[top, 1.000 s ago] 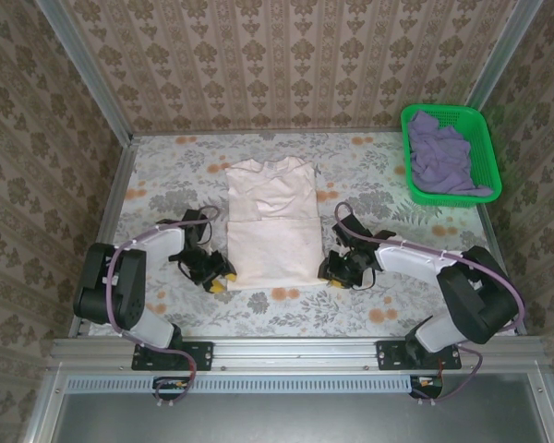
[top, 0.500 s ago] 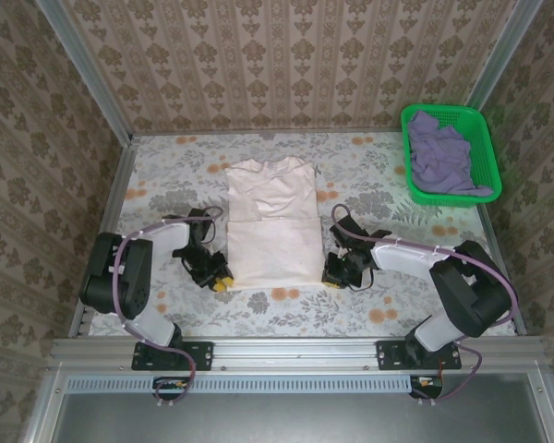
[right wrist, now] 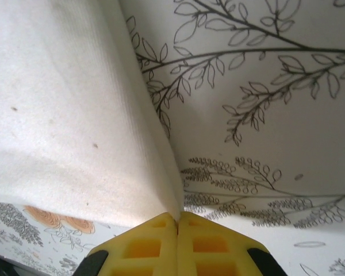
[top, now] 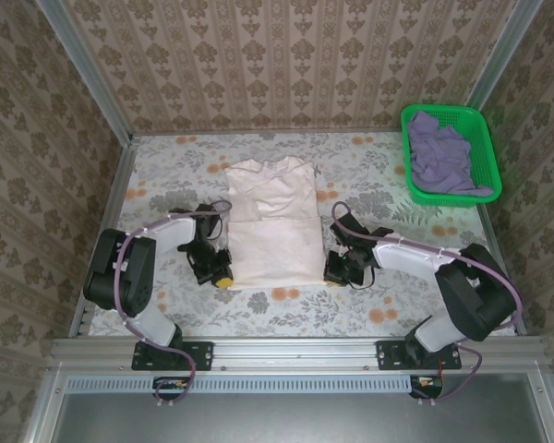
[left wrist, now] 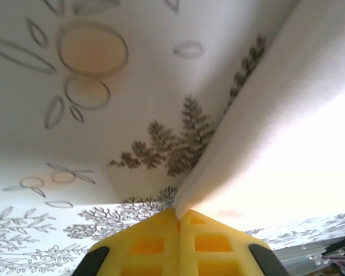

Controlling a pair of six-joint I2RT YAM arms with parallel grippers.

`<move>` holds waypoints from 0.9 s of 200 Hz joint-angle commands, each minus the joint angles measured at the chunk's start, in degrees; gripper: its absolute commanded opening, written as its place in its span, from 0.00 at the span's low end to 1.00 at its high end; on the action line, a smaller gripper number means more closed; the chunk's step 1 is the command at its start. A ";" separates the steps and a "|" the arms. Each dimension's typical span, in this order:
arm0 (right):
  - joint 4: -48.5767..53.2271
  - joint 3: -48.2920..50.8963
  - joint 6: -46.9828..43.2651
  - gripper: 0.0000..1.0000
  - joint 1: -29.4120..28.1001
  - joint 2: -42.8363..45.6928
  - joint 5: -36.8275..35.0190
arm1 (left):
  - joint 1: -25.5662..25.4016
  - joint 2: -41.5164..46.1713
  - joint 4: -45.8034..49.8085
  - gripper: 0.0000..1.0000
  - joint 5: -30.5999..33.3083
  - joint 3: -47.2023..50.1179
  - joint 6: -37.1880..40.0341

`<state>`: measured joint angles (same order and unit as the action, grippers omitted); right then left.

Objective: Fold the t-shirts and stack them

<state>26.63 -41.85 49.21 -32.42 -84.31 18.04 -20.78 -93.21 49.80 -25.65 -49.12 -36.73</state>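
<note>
Left jaws are clamped on the 7 o'clock corner of the cream t-shirt [top: 275,221], right jaws on its 5 o'clock corner. Lavender t-shirt [top: 440,155] sits in basket [top: 439,109] at 2 o'clock.

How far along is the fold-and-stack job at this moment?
Done: the cream t-shirt lies flat, its sides apparently folded in to a narrow strip. In hand: the left gripper and right gripper are each shut on a near corner of the folded edge. Left: the next crosswise fold, then the lavender t-shirt, crumpled in the green basket.
</note>
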 commanded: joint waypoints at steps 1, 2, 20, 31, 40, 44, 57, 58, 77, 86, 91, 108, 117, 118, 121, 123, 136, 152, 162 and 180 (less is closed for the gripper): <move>3.45 3.88 0.46 0.00 -1.47 4.23 0.74 | -2.62 3.65 4.80 0.00 1.17 2.06 1.20; 3.44 4.10 0.45 0.00 -1.57 4.24 0.80 | -2.79 3.78 4.79 0.00 1.24 2.21 1.08; 3.36 7.38 2.26 0.00 -3.59 10.06 1.33 | -6.70 6.65 3.87 0.00 0.83 4.96 -1.84; 3.29 9.44 3.81 0.00 -5.17 12.88 1.47 | -8.84 8.46 3.29 0.00 0.56 6.59 -3.66; 3.42 11.16 5.24 0.00 -6.66 15.34 1.44 | -10.27 9.94 3.41 0.00 0.33 7.74 -4.79; 3.51 11.87 5.92 0.00 -7.33 16.48 1.47 | -10.89 10.61 3.53 0.00 0.18 8.21 -5.26; 3.81 13.93 8.17 0.00 -9.79 20.27 1.09 | -12.72 13.42 4.34 0.00 -0.09 9.73 -6.51; 3.84 14.13 8.39 0.00 -10.00 20.52 1.01 | -12.89 13.63 4.43 0.00 -0.05 9.87 -6.64; 3.67 16.68 11.80 0.00 -13.39 26.71 0.34 | -14.89 18.77 4.95 0.00 -1.55 11.79 -8.41; 3.85 17.13 12.79 0.00 -14.38 29.12 -0.08 | -15.38 21.26 5.50 0.00 -2.40 12.21 -9.17; 3.87 17.03 13.21 0.00 -14.92 30.89 -0.35 | -15.43 22.79 5.70 0.00 -3.05 12.21 -9.45; 6.63 15.45 13.59 0.00 -15.32 35.34 -1.36 | -15.37 27.25 6.87 0.00 -4.59 10.97 -10.11; 7.92 14.00 13.01 0.00 -15.25 36.93 -2.10 | -14.99 28.82 8.05 0.00 -4.84 9.03 -9.88; 8.00 13.82 12.88 0.00 -15.19 37.07 -2.21 | -14.95 28.98 8.21 0.00 -4.80 8.82 -9.91; 8.33 13.07 12.45 0.00 -15.09 37.47 -2.48 | -14.74 29.20 8.66 0.00 -4.74 7.95 -9.78; 8.52 12.64 12.24 0.00 -15.01 37.58 -2.60 | -14.58 29.33 9.04 0.00 -4.67 7.39 -9.64; 9.77 9.58 9.94 0.00 -13.90 37.48 -3.10 | -12.84 29.36 10.85 0.00 -4.43 3.57 -9.13; 9.73 5.62 7.43 0.00 -10.68 35.16 -2.08 | -9.97 28.20 11.50 0.00 -5.33 -1.13 -8.13; 8.89 3.36 6.04 0.00 -7.99 33.03 -0.51 | -7.90 27.02 11.31 0.00 -6.07 -4.25 -7.55; 7.55 -0.90 3.47 0.00 -2.70 28.57 2.34 | -3.69 23.87 10.12 0.00 -7.54 -9.31 -6.63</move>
<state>34.04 -37.69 57.10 -40.25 -51.53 17.58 -28.80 -66.17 58.83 -30.50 -52.47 -44.62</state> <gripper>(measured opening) 0.066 0.039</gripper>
